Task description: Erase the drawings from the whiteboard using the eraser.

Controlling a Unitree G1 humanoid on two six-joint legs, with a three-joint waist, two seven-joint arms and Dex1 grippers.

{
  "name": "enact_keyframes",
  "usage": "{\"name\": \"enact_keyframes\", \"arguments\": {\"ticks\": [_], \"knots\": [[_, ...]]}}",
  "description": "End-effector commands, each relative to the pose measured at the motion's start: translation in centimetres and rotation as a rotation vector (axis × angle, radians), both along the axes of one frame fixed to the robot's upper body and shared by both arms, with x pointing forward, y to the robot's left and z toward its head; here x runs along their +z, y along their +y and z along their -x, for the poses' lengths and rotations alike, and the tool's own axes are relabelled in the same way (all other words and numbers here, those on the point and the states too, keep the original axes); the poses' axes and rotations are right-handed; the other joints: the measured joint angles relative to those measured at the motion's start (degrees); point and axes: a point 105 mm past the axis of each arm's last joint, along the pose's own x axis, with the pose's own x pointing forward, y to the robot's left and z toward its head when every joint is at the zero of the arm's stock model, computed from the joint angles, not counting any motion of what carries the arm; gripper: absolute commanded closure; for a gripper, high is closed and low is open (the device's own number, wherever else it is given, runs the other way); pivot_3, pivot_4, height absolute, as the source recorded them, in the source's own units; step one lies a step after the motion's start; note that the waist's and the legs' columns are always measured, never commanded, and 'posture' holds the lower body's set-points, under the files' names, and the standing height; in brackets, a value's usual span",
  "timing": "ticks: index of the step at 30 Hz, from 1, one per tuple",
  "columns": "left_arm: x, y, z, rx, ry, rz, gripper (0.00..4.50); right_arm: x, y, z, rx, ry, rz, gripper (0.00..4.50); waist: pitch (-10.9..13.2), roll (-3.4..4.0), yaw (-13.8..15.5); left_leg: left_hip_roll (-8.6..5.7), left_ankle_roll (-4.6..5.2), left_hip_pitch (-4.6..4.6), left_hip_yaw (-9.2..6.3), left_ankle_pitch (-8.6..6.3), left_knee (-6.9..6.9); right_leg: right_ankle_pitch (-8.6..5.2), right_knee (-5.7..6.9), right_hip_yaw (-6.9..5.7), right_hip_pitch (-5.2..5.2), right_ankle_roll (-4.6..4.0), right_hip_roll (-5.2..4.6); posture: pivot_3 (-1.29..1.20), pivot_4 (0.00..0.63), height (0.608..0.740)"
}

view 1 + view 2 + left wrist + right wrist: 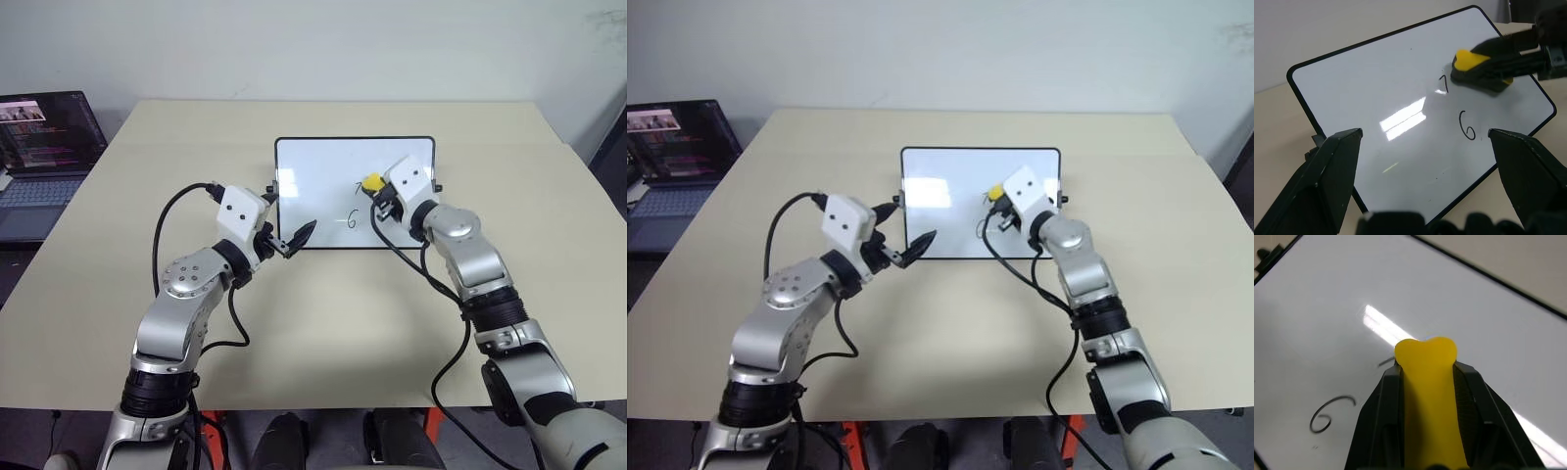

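The right gripper (1427, 382) pinches the small yellow block eraser (372, 182) against the glossy black-framed whiteboard (313, 186), at 12 o'clock of the handwritten black 6 (350, 221), left gripper (1425, 161) spread wide.

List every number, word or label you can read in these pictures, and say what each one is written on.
"6" – black marker, on the whiteboard, the lowest drawing.
"7" – black marker, on the whiteboard above the 6, right beside the yellow eraser held in the right gripper.
Laptop screen at the table's far left: lines of text, too small to read.
No other readable text.
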Motion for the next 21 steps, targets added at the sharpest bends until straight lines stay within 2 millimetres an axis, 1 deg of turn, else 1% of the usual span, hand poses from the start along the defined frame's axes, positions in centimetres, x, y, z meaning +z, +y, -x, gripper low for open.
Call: {"name": "enact_keyframes", "arguments": {"ticks": [1,3,6,8,12,14,21], "knots": [[1.1,-0.5,0.2,-0.027,-0.051,0.011,0.0,3.9,-0.1,-0.5,-0.011,-0.117,-0.057,3.4,0.0,0.0,0.0,0.0,0.0,0.0,-0.01,0.0,-0.01,0.0,-0.01,0.0,0.0,0.0,0.0,0.0,0.15,0.74],[1.2,-0.5,0.2,-0.027,-0.052,0.011,0.0,4.3,-0.2,-0.9,-0.021,-0.13,-0.059,3.4,0.0,0.0,0.0,0.0,0.0,-0.01,-0.01,0.0,-0.02,0.0,-0.04,-0.01,0.0,0.0,0.0,0.0,0.15,0.74],[1.2,-0.4,0.3,-0.025,-0.054,0.01,0.0,3.9,-0.3,-1.5,-0.035,-0.13,-0.051,3.4,0.0,0.0,0.0,0.0,0.0,-0.02,-0.01,0.0,-0.03,0.0,-0.08,-0.01,0.0,0.0,0.0,0.0,0.15,0.74],[1.2,-0.3,0.4,-0.023,-0.055,0.009,0.0,3.4,-0.5,-1.9,-0.046,-0.125,-0.041,3.4,0.0,0.0,0.0,0.0,0.0,-0.04,0.0,0.0,-0.03,0.0,-0.1,-0.01,0.0,0.0,-0.01,0.0,0.15,0.74],[1.1,-0.1,0.6,-0.017,-0.055,0.006,0.0,1.1,-0.7,-2.5,-0.062,-0.084,0.01,3.4,0.0,0.0,0.0,0.0,0.0,-0.06,0.02,0.0,-0.03,0.0,-0.11,0.01,0.0,0.0,-0.01,0.0,0.15,0.74],[1.1,0.0,0.7,-0.011,-0.054,0.005,0.0,0.3,-0.8,-2.7,-0.066,-0.07,0.029,3.4,0.0,0.0,0.0,0.01,0.0,-0.04,0.02,0.0,-0.03,0.01,-0.09,0.01,0.0,0.0,-0.01,0.0,0.15,0.74],[1.1,0.2,1.1,0.0,-0.054,0.003,0.0,-0.9,-0.4,-2.5,-0.044,-0.049,0.04,3.4,0.0,0.0,0.0,0.01,0.01,0.06,0.02,0.0,0.02,0.01,0.08,0.02,0.04,0.0,-0.01,0.0,0.15,0.74]]}}
